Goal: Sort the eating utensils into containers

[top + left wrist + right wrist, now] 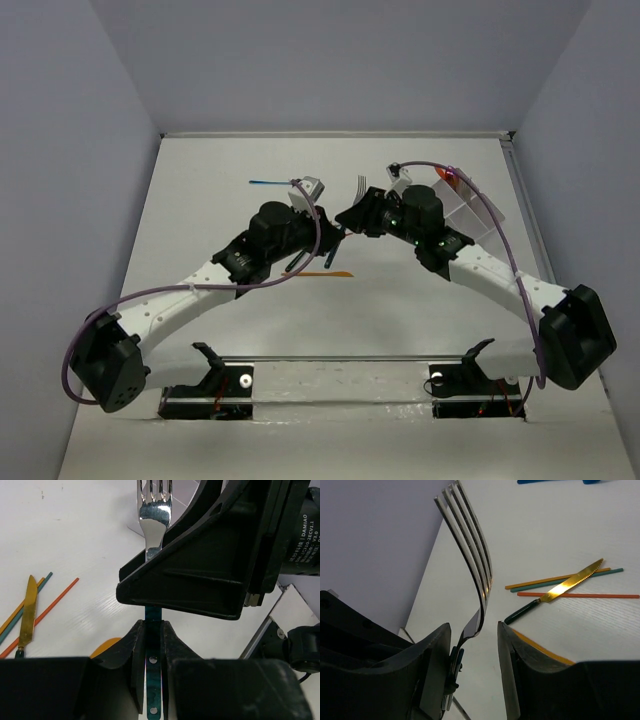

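Your left gripper [152, 630] is clamped tight on the fork [155, 517], pinching its flat dark-teal handle [153, 680] low down, near the rivets. The fork points away from the wrist, with the shiny silver tines [470, 550] free. Your right gripper [473, 627] is narrowly parted, not clamped. Its fingers [435, 660] stand either side of the fork's neck, which lies close against one of them with a clear gap to the other.

All this hangs above the middle of the tabletop, a little toward the far edge. The clear container [470, 205] sits toward the far right corner, near the right gripper.

Expect the fork to be light and stiff, and the polished head looks slippery. If you pass it over, take the neck or the upper handle, where the sides are flat. Avoid the curved tines, which would likely twist or slide between the pads. Make sure one gripper is firmly closed before the other lets go.

A gold-bladed knife [565, 586] and thin coloured sticks [580, 595] lie on the table [560, 530] further out, near its middle.
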### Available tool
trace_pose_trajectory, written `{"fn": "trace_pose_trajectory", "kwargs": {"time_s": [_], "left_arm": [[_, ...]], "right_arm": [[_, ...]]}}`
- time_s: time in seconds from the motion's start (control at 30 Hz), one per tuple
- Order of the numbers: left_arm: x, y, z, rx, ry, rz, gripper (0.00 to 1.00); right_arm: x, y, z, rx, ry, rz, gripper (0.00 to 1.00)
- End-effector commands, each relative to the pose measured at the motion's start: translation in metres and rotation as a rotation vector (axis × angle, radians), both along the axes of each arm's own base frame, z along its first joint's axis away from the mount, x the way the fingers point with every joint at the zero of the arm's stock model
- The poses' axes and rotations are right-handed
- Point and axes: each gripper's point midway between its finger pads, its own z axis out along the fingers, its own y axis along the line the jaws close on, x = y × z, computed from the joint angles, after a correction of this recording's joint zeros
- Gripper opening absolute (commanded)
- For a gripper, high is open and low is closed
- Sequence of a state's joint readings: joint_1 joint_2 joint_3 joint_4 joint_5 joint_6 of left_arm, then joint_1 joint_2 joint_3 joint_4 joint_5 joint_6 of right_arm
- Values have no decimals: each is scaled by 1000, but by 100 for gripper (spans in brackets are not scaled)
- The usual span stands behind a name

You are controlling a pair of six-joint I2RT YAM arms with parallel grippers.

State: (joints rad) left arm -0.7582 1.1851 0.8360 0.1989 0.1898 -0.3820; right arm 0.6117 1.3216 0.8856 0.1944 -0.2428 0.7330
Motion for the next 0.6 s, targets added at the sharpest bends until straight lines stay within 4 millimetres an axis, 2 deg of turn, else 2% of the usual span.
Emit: {"fn": "trace_pose_trajectory", "kwargs": {"time_s": [0.0, 0.07, 0.1, 0.17, 0.23, 0.27, 0.37, 0.4, 0.47, 0.53, 0.57], "left_arm": [[5, -14, 50, -123, -109, -11, 0], [7, -16, 51, -127, -113, -13, 0], [8, -18, 51, -126, -112, -18, 0], [9, -19, 51, -124, -112, -19, 0], [7, -22, 50, -122, -112, -24, 0], [7, -22, 49, -121, -109, -23, 0], [3, -22, 50, -120, -105, -25, 24], [3, -20, 51, -118, -105, -24, 39], [-3, -17, 55, -109, -116, -25, 48], [-5, -13, 55, -97, -116, -8, 52], [-9, -7, 59, -98, -121, -4, 55]], "right_arm": [[-3, 5, 18, 46, -52, 3, 44], [-4, 4, 16, 43, -46, -2, 40], [-4, 3, 16, 42, -47, -7, 30], [-4, 2, 15, 41, -43, -15, 16], [-3, -1, 16, 43, -42, -28, 3], [-3, -2, 16, 43, -42, -34, 0], [1, -11, 24, 42, -67, -89, 0], [2, -14, 25, 29, -67, -102, 0], [7, -22, 40, 18, -107, -154, 0], [11, -30, 48, -7, -139, -190, 0], [17, -39, 60, -11, -168, -247, 0]]}}
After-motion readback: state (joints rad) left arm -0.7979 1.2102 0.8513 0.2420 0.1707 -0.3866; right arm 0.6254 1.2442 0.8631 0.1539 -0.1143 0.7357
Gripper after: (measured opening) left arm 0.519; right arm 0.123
